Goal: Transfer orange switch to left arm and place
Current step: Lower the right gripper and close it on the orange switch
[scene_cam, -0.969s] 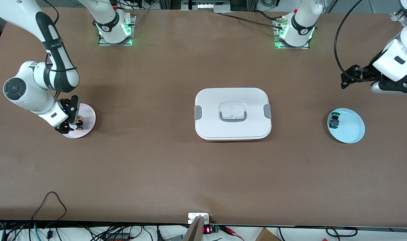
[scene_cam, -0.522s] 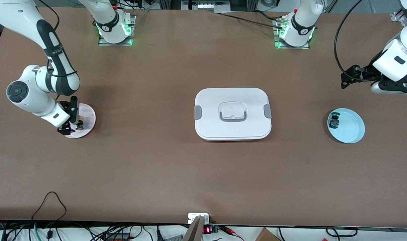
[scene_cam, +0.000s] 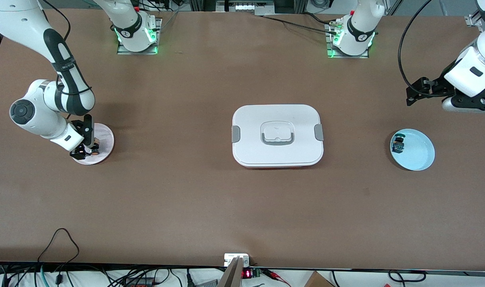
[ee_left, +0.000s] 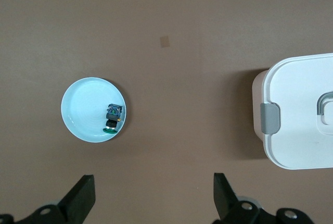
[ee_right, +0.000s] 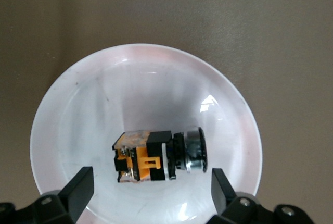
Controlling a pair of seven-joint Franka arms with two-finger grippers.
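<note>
The orange switch (ee_right: pixel 158 156) is seen lying on its side in a pale pink plate (scene_cam: pixel 105 137) at the right arm's end of the bench (scene_cam: pixel 194 199). The right gripper (scene_cam: pixel 84 150) is lowered over this plate, its fingers (ee_right: pixel 78 190) spread apart on either side of the switch without touching it. The box (scene_cam: pixel 277 135) is placed at the middle of the bench, well apart from both plates. A light blue plate (scene_cam: pixel 417 153) holding a green-capped switch (scene_cam: pixel 398 144) is found at the left arm's end. The left gripper (ee_left: pixel 151 203) is held high over the bench near that plate, its fingers wide apart and empty.
</note>
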